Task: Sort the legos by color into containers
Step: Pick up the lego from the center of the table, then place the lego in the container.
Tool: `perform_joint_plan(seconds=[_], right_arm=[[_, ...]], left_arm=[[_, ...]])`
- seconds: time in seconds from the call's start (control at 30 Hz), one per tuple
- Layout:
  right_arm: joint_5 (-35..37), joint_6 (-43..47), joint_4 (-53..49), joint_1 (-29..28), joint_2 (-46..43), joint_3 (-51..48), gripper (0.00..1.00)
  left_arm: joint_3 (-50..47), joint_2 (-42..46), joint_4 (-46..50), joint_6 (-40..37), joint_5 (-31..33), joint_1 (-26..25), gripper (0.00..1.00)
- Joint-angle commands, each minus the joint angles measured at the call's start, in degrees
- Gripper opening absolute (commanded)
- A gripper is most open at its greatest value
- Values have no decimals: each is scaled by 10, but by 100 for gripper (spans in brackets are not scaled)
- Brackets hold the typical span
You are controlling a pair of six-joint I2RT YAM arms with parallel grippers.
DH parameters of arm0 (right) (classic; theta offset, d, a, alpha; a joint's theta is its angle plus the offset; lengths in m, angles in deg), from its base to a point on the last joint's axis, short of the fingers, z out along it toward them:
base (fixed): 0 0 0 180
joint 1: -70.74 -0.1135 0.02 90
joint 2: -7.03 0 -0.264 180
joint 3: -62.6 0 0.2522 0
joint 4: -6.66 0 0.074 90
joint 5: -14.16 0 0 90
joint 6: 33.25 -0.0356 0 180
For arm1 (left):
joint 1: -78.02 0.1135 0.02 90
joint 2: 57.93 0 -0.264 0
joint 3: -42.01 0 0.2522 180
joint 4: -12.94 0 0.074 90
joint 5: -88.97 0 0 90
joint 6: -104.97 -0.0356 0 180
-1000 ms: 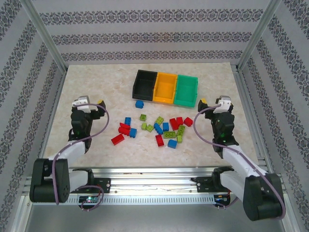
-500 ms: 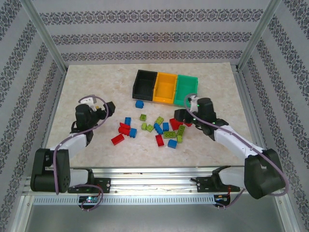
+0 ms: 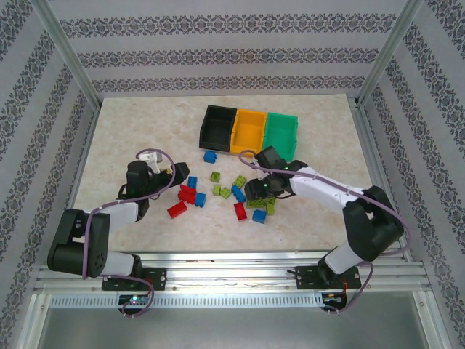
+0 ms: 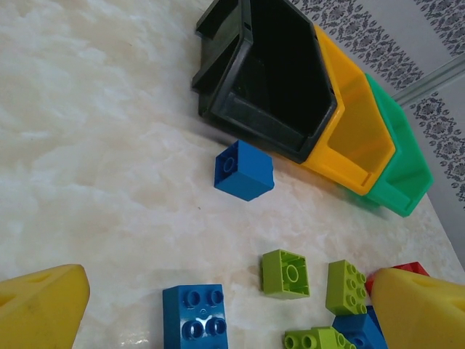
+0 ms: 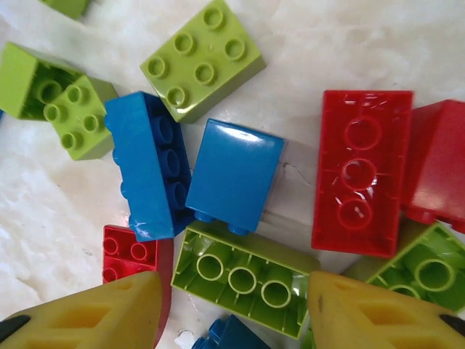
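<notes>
- Both arms swung inward since a second ago?
- Yes. Right gripper (image 5: 232,309) has its fingers (image 5: 94,309) spread astride an upturned lime brick (image 5: 243,273). Left gripper (image 4: 231,309) gapes, empty. Legos (image 3: 232,190) lie loose near the containers (image 3: 245,151), one blue brick (image 4: 244,169) just beside the black bin (image 4: 254,120).

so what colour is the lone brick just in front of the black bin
The small plastic brick is blue, clearest in the left wrist view.

Glossy red, blue and lime-green studded plastic bricks (image 5: 234,174) catch the light on a smooth, faintly shiny marble-patterned tabletop (image 3: 131,131). Behind the bricks, three joined black, yellow-orange and green plastic bins (image 4: 349,145) show a duller sheen; in front of the bricks run ribbed silver metal rails (image 3: 232,259).
</notes>
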Motion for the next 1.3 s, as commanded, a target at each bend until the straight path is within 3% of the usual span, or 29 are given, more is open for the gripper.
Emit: perform_joint_plan(seconds=[0.0, 0.6, 0.77, 0.97, 1.07, 1.27], right_arm=[[34, 0, -32, -16, 25, 37, 56], [56, 3, -19, -27, 149, 108, 56], [60, 1, -12, -27, 141, 100, 38], [55, 11, -30, -10, 95, 116, 36], [50, 22, -27, 26, 55, 133, 36], [32, 32, 3, 157, 40, 199, 35]], left_arm=[[-4, 17, -21, 11, -11, -4, 100], [-3, 16, -16, 2, -9, -6, 100], [-2, 19, -9, -3, -3, -6, 100], [-2, 22, -6, -4, -2, -6, 100], [-1, 24, -4, -3, -2, -5, 100], [-4, 37, 3, -5, 2, -6, 100]])
